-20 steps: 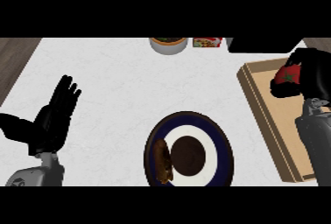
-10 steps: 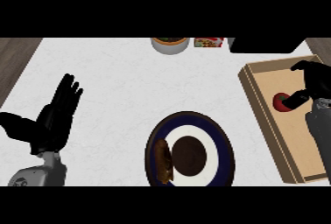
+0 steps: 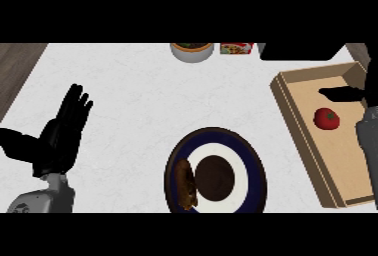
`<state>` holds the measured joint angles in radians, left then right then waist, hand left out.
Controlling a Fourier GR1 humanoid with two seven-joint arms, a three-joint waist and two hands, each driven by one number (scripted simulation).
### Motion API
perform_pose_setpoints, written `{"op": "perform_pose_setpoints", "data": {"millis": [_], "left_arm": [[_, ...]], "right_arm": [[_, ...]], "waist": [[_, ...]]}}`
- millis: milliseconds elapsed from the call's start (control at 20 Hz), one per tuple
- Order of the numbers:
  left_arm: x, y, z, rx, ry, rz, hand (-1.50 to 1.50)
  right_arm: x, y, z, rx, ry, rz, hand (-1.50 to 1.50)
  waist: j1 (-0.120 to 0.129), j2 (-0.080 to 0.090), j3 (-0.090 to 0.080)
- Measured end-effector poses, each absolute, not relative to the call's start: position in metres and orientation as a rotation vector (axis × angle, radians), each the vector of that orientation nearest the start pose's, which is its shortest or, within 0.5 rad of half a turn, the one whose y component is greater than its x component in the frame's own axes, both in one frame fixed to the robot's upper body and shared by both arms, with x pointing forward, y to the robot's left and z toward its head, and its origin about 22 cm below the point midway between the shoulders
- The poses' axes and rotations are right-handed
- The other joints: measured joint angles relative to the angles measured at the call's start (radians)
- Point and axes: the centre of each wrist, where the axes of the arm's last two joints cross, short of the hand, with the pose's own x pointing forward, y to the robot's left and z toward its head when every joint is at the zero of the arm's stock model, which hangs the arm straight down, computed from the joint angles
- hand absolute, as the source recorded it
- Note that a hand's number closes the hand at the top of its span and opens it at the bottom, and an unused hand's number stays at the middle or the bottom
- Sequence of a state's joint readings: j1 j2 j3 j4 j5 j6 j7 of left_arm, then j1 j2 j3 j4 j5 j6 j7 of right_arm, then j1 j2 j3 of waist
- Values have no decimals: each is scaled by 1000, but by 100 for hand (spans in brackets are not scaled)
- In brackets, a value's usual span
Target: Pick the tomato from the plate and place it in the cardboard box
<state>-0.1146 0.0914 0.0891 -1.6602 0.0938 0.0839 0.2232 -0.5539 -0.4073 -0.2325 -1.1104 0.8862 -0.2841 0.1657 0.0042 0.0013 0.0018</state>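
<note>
Right hand (image 3: 345, 93) has pulled back off the tomato (image 3: 326, 118), fingers straight and holding nothing, leaving it in the cardboard box (image 3: 295, 122) at the bench's right edge: job looks done.

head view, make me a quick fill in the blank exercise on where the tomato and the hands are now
1. The tomato lies inside the ____.
2. The plate has a dark blue ____.
3. The left hand rests open at the view's ____ side.
4. The right hand shows above the tomato without ____ it.

Missing words: cardboard box; rim; left; touching
</note>
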Motion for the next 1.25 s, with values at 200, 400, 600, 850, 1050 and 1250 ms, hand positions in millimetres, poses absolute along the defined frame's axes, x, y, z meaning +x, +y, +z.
{"op": "perform_pose_setpoints", "data": {"millis": [200,400,600,850,1050,1250], "left_arm": [[261,257,50,70,-1542,110,0],[264,263,53,78,-1543,118,0],[262,266,53,77,-1539,117,0],[257,264,59,66,-1544,115,0],[262,264,61,72,-1546,115,0],[258,265,65,67,-1548,119,0]], "right_arm": [[363,-345,119,-1178,-1529,229,-150],[356,-352,129,-1002,-1628,-2,-150],[338,-377,132,-901,-1678,-170,-150],[306,-410,125,-869,-1726,-291,-150],[286,-435,117,-879,-1748,-348,-150],[259,-456,102,-880,-1758,-372,-150]], "waist": [[-8,-4,0],[-16,-6,-1],[-15,-5,-1],[-10,-4,-1],[-8,-2,-1],[-7,-3,-2]]}}
